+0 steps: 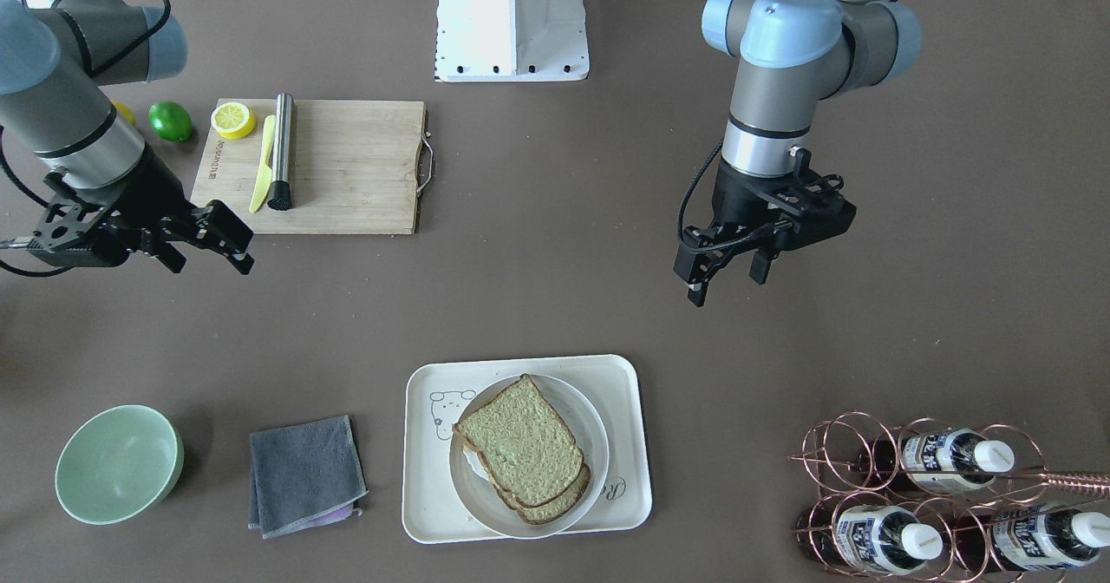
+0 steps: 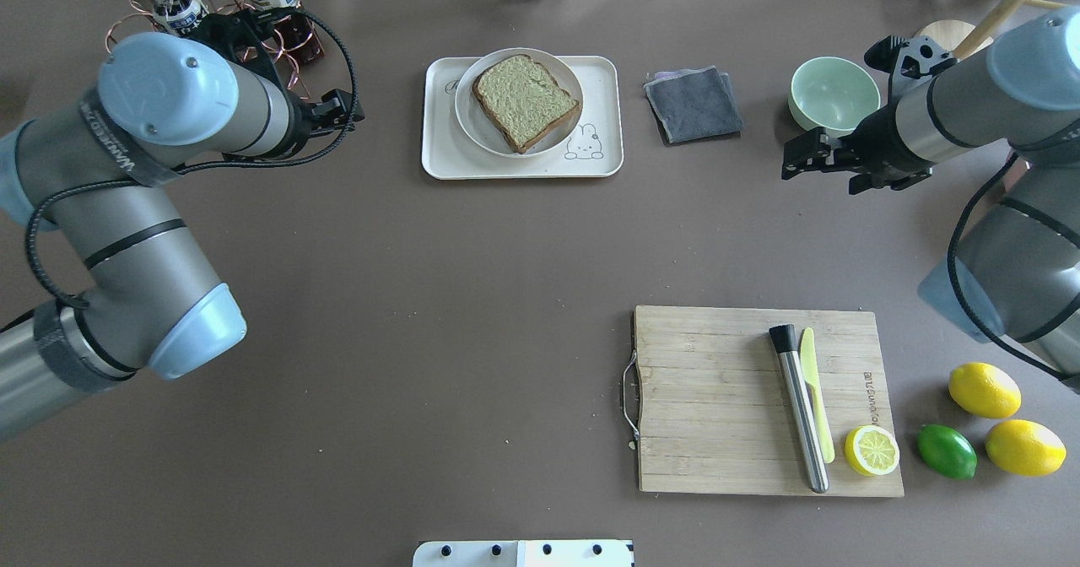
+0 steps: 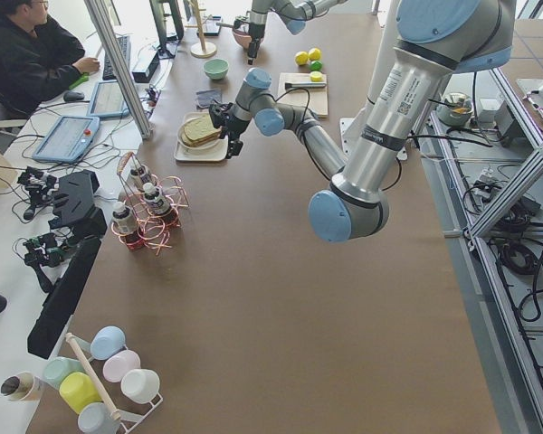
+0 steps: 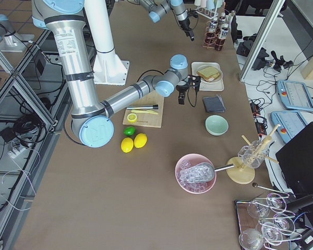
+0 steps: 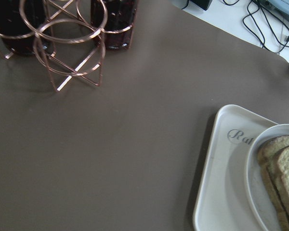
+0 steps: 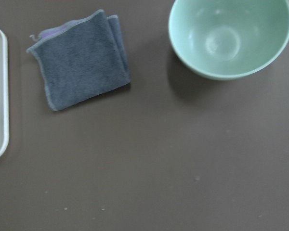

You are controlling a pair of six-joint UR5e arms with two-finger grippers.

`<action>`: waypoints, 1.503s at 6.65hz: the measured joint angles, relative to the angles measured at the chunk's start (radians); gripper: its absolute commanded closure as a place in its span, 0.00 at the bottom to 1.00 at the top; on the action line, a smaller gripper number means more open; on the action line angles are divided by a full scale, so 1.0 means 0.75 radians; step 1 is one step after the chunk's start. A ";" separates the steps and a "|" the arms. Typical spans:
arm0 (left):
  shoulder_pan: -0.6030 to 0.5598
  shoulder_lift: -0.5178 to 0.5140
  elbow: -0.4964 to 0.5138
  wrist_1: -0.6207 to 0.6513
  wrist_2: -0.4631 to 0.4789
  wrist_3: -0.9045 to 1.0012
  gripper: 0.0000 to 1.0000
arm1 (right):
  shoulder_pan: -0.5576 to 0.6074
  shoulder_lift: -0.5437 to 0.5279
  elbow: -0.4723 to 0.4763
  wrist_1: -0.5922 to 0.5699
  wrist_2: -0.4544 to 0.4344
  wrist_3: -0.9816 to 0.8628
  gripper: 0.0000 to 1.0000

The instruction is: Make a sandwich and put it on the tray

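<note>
The sandwich [image 1: 523, 447] is two tan bread slices with dark crusts, stacked on a round white plate [image 1: 593, 431] that stands on the cream tray [image 1: 626, 444]. The egg is hidden. The sandwich [image 2: 525, 99] and the tray [image 2: 603, 158] also show in the overhead view. My left gripper [image 1: 725, 285] is open and empty, hovering above the table behind the tray and apart from it. My right gripper [image 1: 212, 258] is open and empty, above the table in front of the cutting board. The left wrist view shows the tray's corner [image 5: 216, 192] and the bread's edge [image 5: 282, 166].
A wooden cutting board [image 1: 347, 167] carries a yellow knife [image 1: 262, 175], a steel rod [image 1: 282, 149] and a lemon half [image 1: 232, 120]. A lime [image 1: 170, 121] lies beside it. A green bowl [image 1: 117, 461], a grey cloth [image 1: 303, 474] and a copper bottle rack [image 1: 936, 496] flank the tray.
</note>
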 measured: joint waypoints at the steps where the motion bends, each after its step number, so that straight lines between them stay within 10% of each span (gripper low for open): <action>1: -0.052 0.076 -0.098 0.108 -0.007 0.151 0.02 | 0.096 -0.004 0.000 -0.152 0.006 -0.218 0.01; 4: -0.482 0.278 -0.144 0.195 -0.366 0.876 0.02 | 0.382 -0.041 -0.024 -0.486 -0.009 -0.885 0.01; 7: -0.959 0.364 0.151 0.184 -0.961 1.532 0.02 | 0.750 -0.121 -0.191 -0.562 0.316 -1.381 0.01; 10: -1.044 0.502 0.306 -0.005 -1.118 1.644 0.02 | 0.888 -0.175 -0.321 -0.522 0.430 -1.507 0.01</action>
